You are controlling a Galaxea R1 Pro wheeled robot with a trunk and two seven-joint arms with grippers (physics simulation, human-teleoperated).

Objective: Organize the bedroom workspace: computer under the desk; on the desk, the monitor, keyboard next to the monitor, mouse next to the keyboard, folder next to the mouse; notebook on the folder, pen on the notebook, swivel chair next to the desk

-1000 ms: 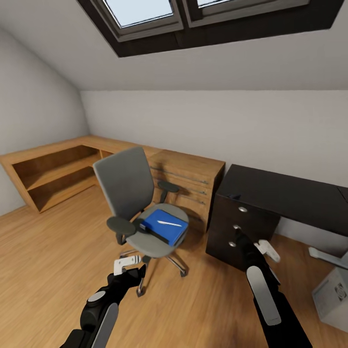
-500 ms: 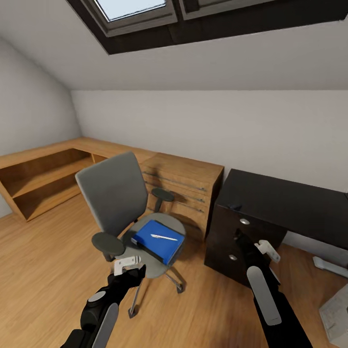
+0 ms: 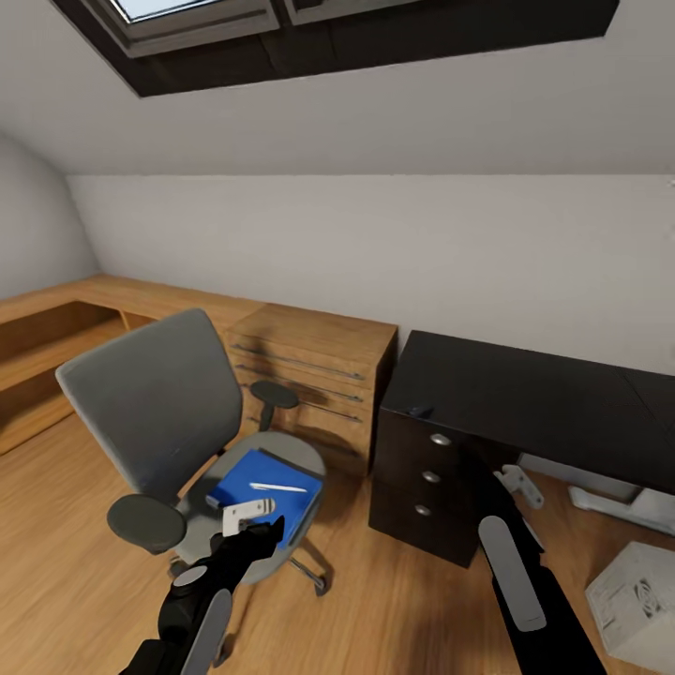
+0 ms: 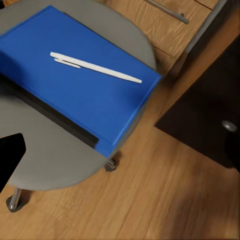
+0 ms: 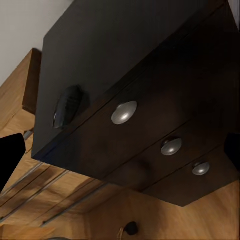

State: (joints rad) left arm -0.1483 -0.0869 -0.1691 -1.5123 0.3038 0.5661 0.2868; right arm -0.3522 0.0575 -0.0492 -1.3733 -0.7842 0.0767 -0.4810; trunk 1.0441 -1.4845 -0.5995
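Note:
The grey swivel chair stands left of the black desk, apart from it. On its seat lies the blue folder with the white pen on top. A dark flat edge, perhaps the notebook, shows under the folder. The small dark mouse sits on the desk's near corner above the drawers. The silver-grey computer rests on the floor at lower right. My left gripper hovers open just before the chair seat. My right gripper is open, facing the drawer knobs.
An oak dresser stands between chair and desk, against the wall. A low oak shelf runs along the left wall. A pale flat thing lies on the floor under the desk. The sloped ceiling holds a skylight.
The whole view has shifted: the camera moved closer and turned right, so chair, dresser and desk slid left and grew. Both arms keep the same pose.

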